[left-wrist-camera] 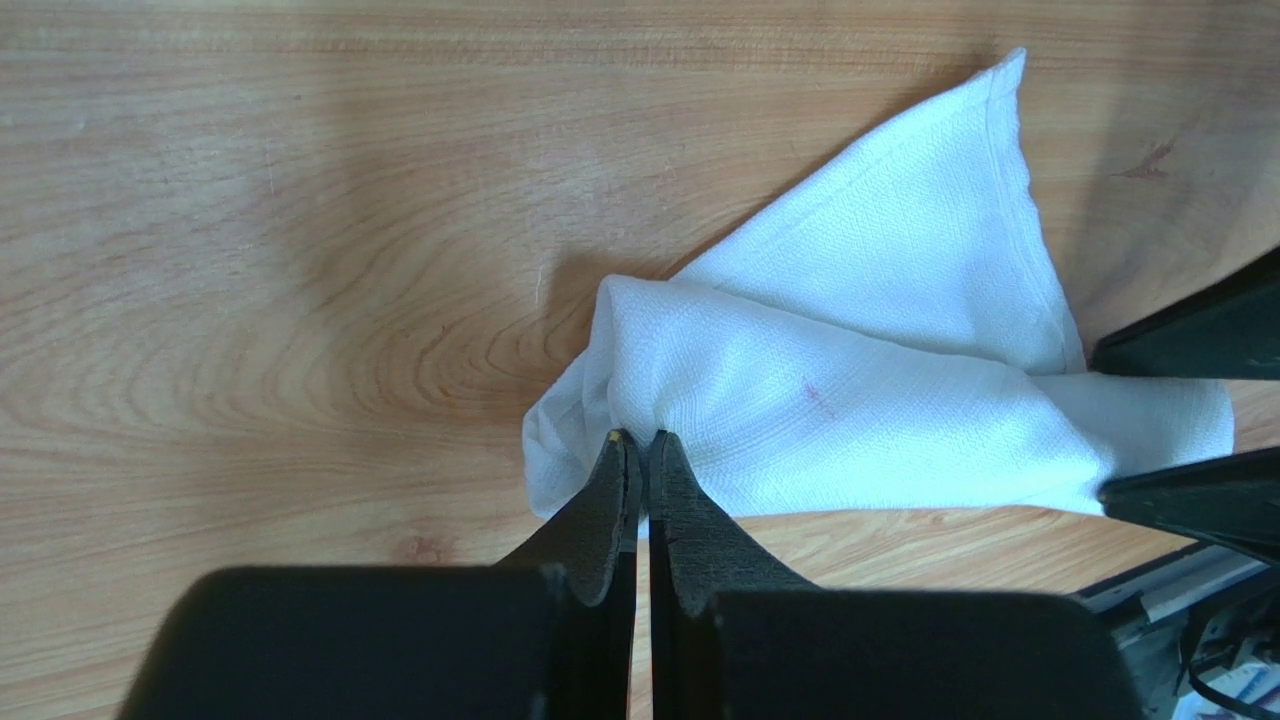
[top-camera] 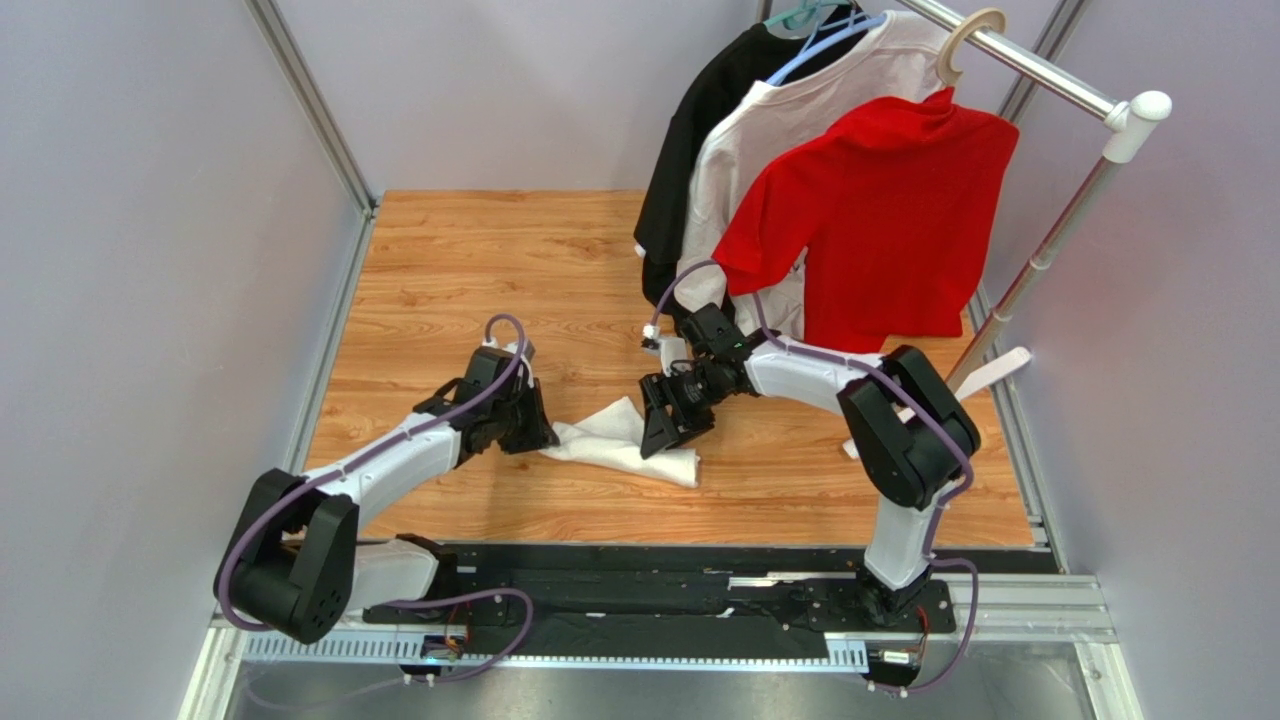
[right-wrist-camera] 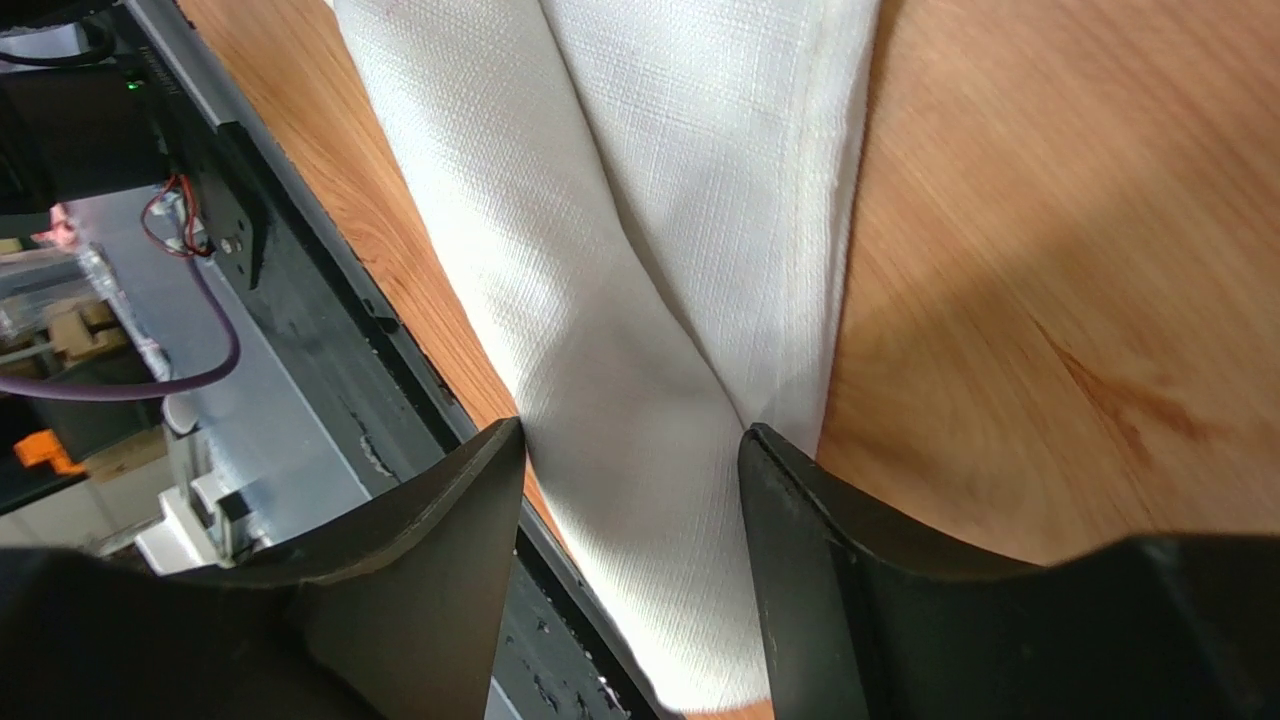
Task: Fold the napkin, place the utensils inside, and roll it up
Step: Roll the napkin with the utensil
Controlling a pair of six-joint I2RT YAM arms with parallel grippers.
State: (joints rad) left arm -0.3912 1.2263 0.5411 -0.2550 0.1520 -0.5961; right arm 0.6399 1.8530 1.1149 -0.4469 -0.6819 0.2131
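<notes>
Two grippers flank a crumpled white cloth napkin [top-camera: 628, 443] lying near-centre on the wooden table [top-camera: 451, 255]. Left gripper [left-wrist-camera: 643, 447] is pinched closed on its left end; right gripper [right-wrist-camera: 631, 450] stands spread apart, straddling its right end.

Two arms of the same build: glossy black rounded joint housings and white tube links. The left arm [top-camera: 383, 458] has its base at 7 o'clock in the top view, the right arm [top-camera: 804, 372] at 5 o'clock. A thin purple cable [top-camera: 505, 318] loops along each. Left gripper [left-wrist-camera: 639, 446] - matte black tapered fingers [left-wrist-camera: 594, 510] with pointed tips. Right gripper [right-wrist-camera: 631, 450] - broad, curved black fingers [right-wrist-camera: 436, 525] with smooth inner faces.
</notes>
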